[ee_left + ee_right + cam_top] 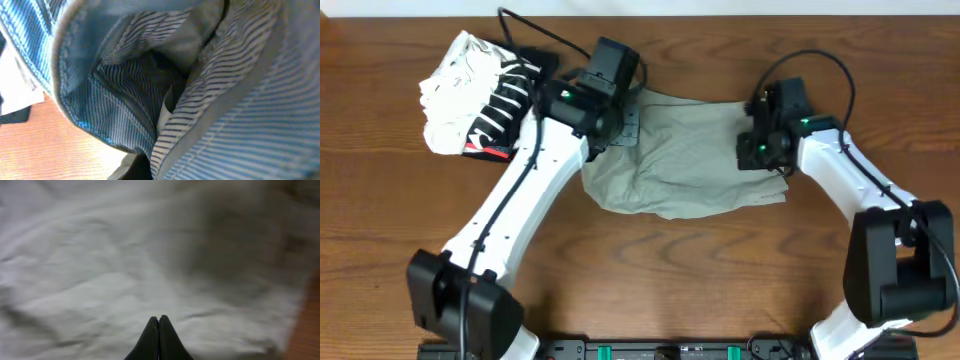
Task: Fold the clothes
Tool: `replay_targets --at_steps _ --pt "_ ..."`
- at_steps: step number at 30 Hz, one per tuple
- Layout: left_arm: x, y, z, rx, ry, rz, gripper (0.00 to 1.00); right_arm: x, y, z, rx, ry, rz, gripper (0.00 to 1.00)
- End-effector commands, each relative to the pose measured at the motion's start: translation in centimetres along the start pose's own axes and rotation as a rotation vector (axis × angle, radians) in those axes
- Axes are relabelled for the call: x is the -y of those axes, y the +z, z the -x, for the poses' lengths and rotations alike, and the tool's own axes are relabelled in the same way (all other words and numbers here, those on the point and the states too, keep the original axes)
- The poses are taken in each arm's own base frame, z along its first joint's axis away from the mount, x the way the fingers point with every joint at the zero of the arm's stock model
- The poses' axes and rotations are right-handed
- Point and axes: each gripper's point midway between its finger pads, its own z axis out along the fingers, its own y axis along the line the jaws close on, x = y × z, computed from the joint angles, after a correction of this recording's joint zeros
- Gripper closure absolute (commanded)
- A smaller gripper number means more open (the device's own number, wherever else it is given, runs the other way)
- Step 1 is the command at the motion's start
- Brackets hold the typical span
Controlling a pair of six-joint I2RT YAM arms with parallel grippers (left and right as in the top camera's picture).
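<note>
The khaki grey-green shorts [695, 155] lie crumpled in the middle of the table. My left gripper [608, 122] is at their upper left edge, at the waistband. In the left wrist view the pale blue striped inner waistband [210, 100] fills the frame and wraps round the jaws. Only a dark bit of finger [134, 170] shows, and the gripper looks shut on the cloth. My right gripper [760, 152] rests over the right edge of the shorts. In the right wrist view its fingertips [159, 320] are pressed together, nothing between them, just above the khaki cloth [125, 265].
A folded black-and-white striped garment with a red mark [480, 95] lies at the back left, close to my left arm. Bare wooden table [720, 280] shows in front of the shorts, and also in the left wrist view [45, 145].
</note>
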Motion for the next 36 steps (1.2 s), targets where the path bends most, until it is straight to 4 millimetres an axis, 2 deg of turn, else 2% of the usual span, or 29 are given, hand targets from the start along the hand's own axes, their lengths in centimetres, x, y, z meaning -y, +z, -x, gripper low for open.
replay_targets --at_steps 1,8,14,18,25,36 --pt "0.8 -0.1 0.7 0.018 0.009 -0.004 0.94 2.7 1.3 -1.1 -0.044 0.015 -0.07 0.99" --pt "1.9 -0.1 0.3 0.023 0.015 0.011 0.94 4.6 3.6 -2.7 -0.117 0.06 -0.085 0.99" --pt "3.6 -0.1 -0.2 0.036 0.046 0.036 0.94 4.4 5.0 -3.7 -0.161 0.065 -0.066 0.99" --pt "4.4 1.0 -0.5 0.021 0.028 0.037 0.95 4.2 5.1 -3.8 -0.166 0.066 -0.051 0.99" --pt "5.5 3.2 -0.3 0.018 -0.035 0.031 0.94 3.0 5.1 -4.2 -0.181 0.065 -0.001 0.99" --pt "10.3 2.8 -0.1 0.088 0.015 -0.054 0.94 0.3 5.8 -4.9 -0.189 0.017 0.013 0.99"
